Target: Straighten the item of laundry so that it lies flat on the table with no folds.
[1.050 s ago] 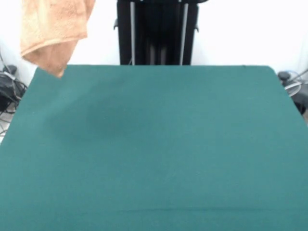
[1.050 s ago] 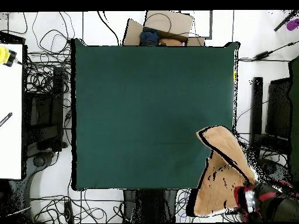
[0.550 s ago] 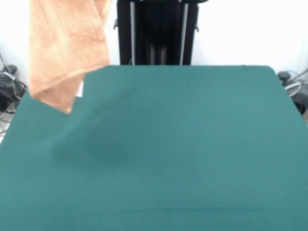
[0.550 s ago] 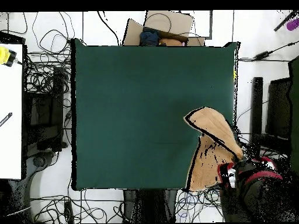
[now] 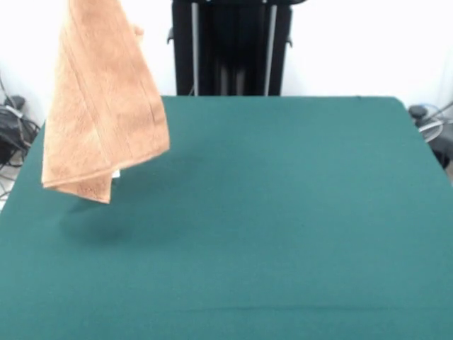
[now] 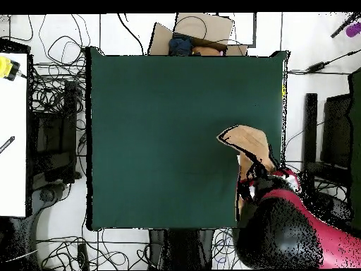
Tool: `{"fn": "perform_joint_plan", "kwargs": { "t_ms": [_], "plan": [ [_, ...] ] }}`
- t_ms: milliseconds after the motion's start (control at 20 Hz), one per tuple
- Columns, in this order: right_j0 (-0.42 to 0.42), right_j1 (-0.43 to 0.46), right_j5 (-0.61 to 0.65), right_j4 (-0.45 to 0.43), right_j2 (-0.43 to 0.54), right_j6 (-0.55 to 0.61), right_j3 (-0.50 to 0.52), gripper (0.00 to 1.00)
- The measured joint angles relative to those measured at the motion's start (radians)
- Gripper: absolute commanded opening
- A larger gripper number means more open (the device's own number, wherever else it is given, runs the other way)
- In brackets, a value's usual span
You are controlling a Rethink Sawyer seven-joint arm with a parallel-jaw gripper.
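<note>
Orange-tan terry towel hangs folded in air over far left part of green table, border band visible, small white tag at lower edge, not touching cloth.

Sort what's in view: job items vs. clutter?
Job:
- towel, hanging folded above the table, not laid down yet
- table
- arm, over the towel in the overhead view; gripper hidden

Clutter:
- cables on the floor around the table
- cardboard box beyond the table's edge
- yellow object on the white side surface
</note>
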Motion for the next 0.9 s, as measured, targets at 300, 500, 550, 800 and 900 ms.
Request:
{"fn": "perform_joint_plan", "kwargs": {
  "t_ms": [300, 500, 550, 800, 900],
  "plan": [
    [0.138, 0.062, -0.063, -0.073, -0.077, 0.051, 0.005, 0.00],
    [0.237, 0.097, -0.076, -0.103, -0.139, 0.149, 0.006, 0.00],
    [0.251, 0.097, -0.076, -0.104, -0.151, 0.171, 0.006, 0.00],
    [0.306, 0.069, -0.064, -0.101, -0.197, 0.249, 0.006, 0.00],
    [0.329, 0.049, -0.044, -0.093, -0.215, 0.266, 0.006, 0.00]
  ]
}}
